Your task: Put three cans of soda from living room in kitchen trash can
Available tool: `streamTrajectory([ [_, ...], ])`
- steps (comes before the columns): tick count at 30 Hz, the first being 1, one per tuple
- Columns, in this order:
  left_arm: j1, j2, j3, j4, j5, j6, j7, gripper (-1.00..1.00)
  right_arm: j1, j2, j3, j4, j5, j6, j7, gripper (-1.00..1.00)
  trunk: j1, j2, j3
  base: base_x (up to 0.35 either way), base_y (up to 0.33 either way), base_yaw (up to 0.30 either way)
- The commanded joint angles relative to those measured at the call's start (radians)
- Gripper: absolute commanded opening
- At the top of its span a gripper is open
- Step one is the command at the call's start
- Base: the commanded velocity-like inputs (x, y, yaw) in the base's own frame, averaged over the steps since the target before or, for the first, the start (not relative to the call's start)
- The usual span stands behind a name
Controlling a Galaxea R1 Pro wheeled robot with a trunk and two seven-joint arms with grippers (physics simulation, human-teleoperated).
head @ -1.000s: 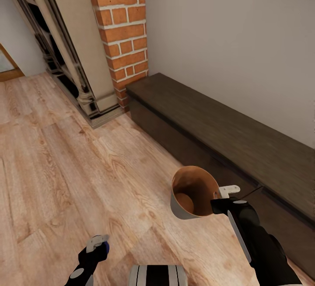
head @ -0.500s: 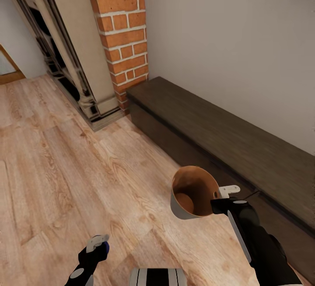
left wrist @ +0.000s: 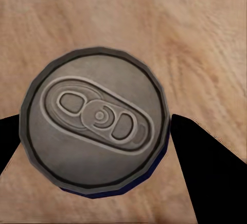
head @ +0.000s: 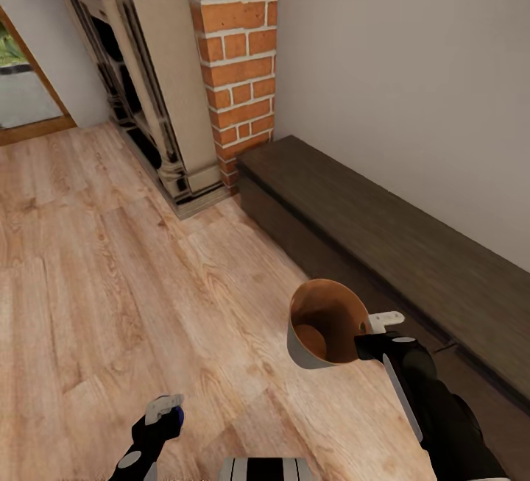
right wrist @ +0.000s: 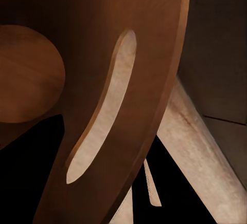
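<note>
My right gripper (head: 377,331) is shut on the rim of the trash can (head: 321,348), a pale grey tapered bin carried tilted above the wood floor, its brown-orange inside facing me. In the right wrist view the bin's slotted wall (right wrist: 139,80) runs between the dark fingers. My left gripper (head: 166,409) is low at the front left, shut on a blue soda can (head: 177,415). The left wrist view looks down on that can's silvery-grey top (left wrist: 95,126), with a finger (left wrist: 206,172) against its side. The two orange cans are out of view.
A red brick fireplace (head: 239,47) with a pale surround (head: 158,91) stands at the back. A long, low, dark wood cabinet (head: 383,238) runs along the grey wall on the right. A wood-framed glass door (head: 22,91) is at the far left. Light tan floor (head: 110,282) spreads ahead.
The whole picture has shifted: fireplace and cabinet sit further right and the glass door has come into view, so the camera moved. Both grippers keep their hold and place.
</note>
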Motion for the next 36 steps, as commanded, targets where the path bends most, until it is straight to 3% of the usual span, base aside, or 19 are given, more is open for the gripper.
streamTrajectory([
  [1,0.000,0.000,0.000,0.000,-0.001,0.000,-0.001,-1.00,0.000,0.000,0.001,0.000,-0.009,-0.001,0.008,-1.00,-0.004,0.007,0.003,0.000,0.000,0.271],
  [16,0.000,0.000,0.000,-0.001,0.000,0.000,-0.002,-1.00,0.000,0.000,0.002,0.000,-0.009,-0.001,0.008,-1.00,-0.062,0.112,0.050,0.000,0.000,0.250],
  [36,0.000,0.000,0.000,-0.001,0.000,-0.001,-0.001,-1.00,0.001,0.000,0.002,0.000,-0.009,-0.003,0.008,-1.00,-0.138,0.252,0.135,0.000,0.000,0.017],
])
